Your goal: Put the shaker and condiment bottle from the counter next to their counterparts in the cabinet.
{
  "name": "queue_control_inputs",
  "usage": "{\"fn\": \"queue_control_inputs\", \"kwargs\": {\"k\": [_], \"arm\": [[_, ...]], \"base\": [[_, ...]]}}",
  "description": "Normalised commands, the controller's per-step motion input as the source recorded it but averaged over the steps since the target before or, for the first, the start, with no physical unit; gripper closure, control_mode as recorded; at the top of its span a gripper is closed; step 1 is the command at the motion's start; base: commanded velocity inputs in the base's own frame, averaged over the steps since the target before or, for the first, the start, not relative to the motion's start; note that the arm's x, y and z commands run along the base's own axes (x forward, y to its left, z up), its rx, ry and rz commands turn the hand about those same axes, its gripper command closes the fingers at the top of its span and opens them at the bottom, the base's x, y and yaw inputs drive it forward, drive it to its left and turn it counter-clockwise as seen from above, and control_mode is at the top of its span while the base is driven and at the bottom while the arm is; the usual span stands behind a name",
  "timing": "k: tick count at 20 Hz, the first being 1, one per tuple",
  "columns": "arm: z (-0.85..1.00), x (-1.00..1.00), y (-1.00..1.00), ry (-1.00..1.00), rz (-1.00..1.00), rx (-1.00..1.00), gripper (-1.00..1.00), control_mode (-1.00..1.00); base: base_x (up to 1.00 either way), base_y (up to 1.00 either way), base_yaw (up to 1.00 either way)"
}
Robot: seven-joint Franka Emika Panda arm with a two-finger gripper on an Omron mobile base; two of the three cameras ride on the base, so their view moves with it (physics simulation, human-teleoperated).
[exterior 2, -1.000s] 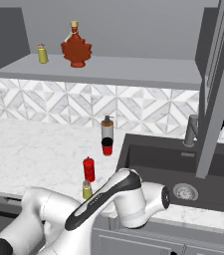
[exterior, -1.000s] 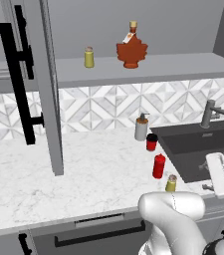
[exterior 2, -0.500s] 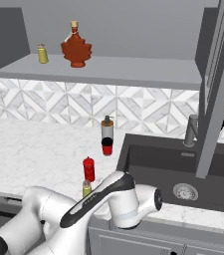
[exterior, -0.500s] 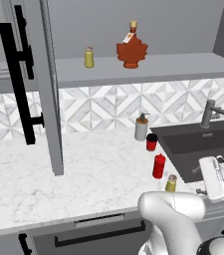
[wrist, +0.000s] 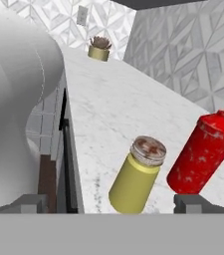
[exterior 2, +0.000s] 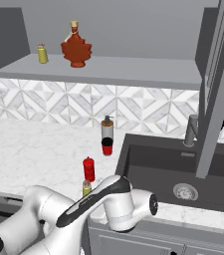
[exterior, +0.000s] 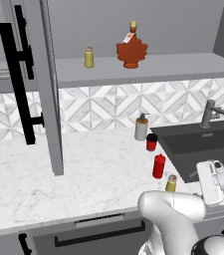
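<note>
Step in hand: approach to the shaker; nothing yet lifted.

The shaker (wrist: pixel 137 175) stands upright near the front edge of the counter (exterior: pixel 83 174), just beside the condiment bottle (wrist: pixel 204 151). The gripper (wrist: pixel 111 204) sits low before the shaker, jaws apart and empty, tips flanking it but short of contact, as far as the hand view allows. Next move, by judgement: advance, clamp the body without nudging the bottle, then raise it to the cabinet (exterior: pixel 183 67) shelf beside its twin (exterior: pixel 89 57).
</note>
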Motion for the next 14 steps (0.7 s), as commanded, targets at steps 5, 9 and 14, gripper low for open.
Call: {"fn": "queue_control_inputs", "kwargs": {"k": [5,9,14], "arm": [[-0.17,0.0,0.1,0.0,0.0,0.0,-1.0,-1.0],[0.0,0.07,0.04,0.0,0.0,0.0,-1.0,-1.0],[-0.02,0.25,0.0,0.0,0.0,0.0,-1.0,-1.0]], "base": [[0.0,0.0,0.0],[0.0,0.0,0.0],[0.0,0.0,0.0]]}}
